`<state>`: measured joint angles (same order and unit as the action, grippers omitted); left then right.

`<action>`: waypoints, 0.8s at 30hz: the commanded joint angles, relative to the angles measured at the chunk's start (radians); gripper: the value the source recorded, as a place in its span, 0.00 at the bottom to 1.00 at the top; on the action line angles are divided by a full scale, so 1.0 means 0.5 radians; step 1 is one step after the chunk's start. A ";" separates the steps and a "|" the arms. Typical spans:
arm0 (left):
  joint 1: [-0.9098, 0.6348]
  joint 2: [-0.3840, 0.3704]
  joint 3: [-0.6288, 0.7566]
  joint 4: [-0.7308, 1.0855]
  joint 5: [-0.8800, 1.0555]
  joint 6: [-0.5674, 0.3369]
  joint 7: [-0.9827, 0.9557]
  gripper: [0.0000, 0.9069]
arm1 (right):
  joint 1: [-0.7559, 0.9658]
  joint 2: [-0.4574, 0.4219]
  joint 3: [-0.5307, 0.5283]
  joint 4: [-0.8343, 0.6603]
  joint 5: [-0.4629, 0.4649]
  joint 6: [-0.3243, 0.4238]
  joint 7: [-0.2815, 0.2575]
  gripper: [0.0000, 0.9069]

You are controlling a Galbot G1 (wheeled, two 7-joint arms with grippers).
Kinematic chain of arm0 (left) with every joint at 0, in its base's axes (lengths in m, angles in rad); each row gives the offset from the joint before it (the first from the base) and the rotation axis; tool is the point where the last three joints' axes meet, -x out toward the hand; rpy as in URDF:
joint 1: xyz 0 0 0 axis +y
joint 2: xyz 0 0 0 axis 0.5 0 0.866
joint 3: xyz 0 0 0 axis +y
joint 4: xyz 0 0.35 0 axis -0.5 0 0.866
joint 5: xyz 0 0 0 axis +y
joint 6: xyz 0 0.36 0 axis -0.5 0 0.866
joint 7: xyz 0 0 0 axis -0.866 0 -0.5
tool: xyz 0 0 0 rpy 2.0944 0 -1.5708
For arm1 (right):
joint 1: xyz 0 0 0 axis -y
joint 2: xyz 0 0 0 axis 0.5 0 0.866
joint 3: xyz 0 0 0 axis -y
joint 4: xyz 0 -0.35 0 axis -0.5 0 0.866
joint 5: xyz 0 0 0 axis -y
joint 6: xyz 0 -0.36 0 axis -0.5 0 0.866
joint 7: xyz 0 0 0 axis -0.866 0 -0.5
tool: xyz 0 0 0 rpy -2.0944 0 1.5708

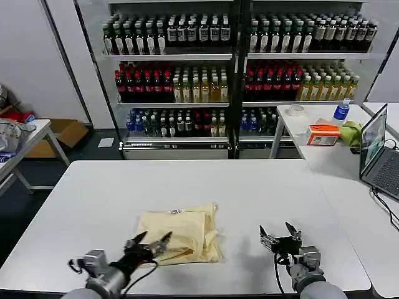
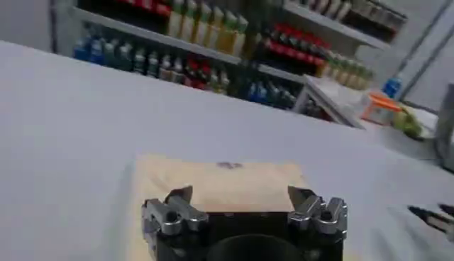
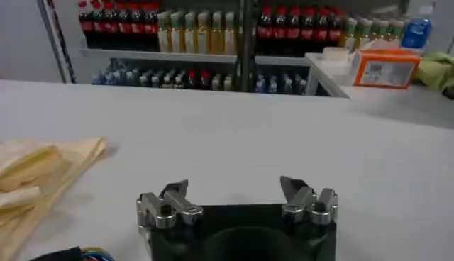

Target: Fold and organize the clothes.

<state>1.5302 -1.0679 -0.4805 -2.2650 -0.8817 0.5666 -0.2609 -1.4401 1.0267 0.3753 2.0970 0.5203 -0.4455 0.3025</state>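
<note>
— Left end effector (image 1: 153,240)?
— Fingers spread, empty, at the near edge of the folded cream T-shirt (image 1: 181,233) lying on the white worktop (image 1: 93,199).
— Right end effector (image 1: 279,234)?
— Wide open, empty, well apart from it.

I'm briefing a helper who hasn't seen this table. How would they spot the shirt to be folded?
On the big white table, look near the front edge, just ahead of the left gripper. The T-shirt lies there as a flat folded bundle, the table's lone pale yellow fabric.
</note>
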 commanded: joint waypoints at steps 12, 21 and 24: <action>-0.085 -0.236 -0.244 0.378 -0.752 0.021 -0.119 1.00 | -0.038 -0.010 0.035 0.024 0.001 -0.005 0.002 1.00; -0.193 -0.222 -0.244 0.537 -0.848 0.018 -0.096 1.00 | -0.060 -0.012 0.059 0.033 0.002 -0.004 0.002 1.00; -0.197 -0.244 -0.201 0.543 -0.838 0.017 -0.086 1.00 | -0.057 -0.007 0.059 0.031 0.002 -0.005 0.005 1.00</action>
<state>1.4703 -1.1615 -0.5987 -2.0727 -1.2263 0.5744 -0.3058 -1.4677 1.0224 0.4028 2.1122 0.5211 -0.4478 0.3038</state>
